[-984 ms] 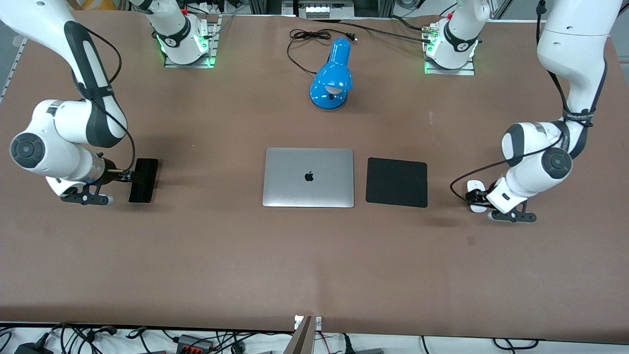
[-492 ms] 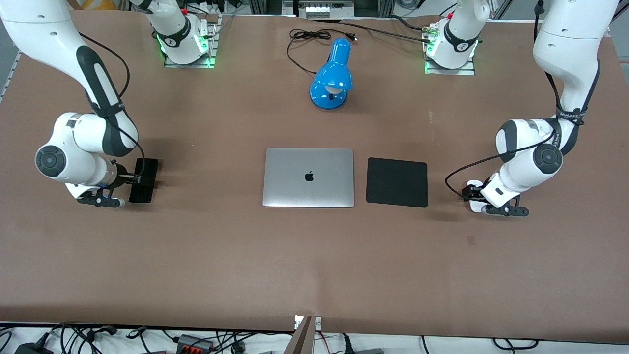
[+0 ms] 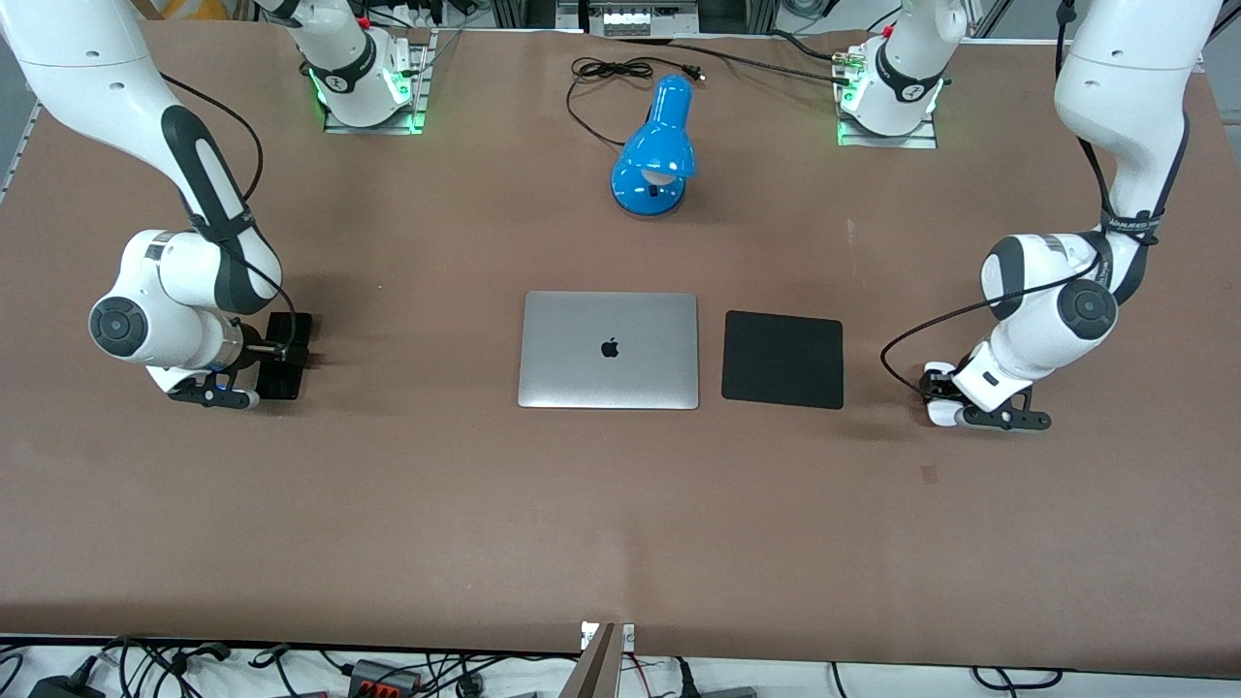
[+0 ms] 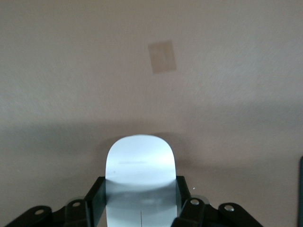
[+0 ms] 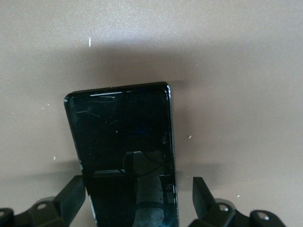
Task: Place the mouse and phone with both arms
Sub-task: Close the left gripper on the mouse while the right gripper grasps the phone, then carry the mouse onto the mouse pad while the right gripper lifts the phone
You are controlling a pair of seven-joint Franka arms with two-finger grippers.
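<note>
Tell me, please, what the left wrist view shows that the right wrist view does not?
Only the left wrist view shows the white mouse, sitting between the two fingers of the left hand, which stand close against its sides, plus a pale square mark on the table.

Only the right wrist view shows the black phone, lying flat between the fingers of the right hand, which are spread wider than it, with a gap on one side.

Both show the brown table and a hand low over its object.

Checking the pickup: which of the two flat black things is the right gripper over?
The phone, the slim glossy one toward the right arm's end; the right gripper straddles it. The wider matte mat lies beside the laptop.
</note>
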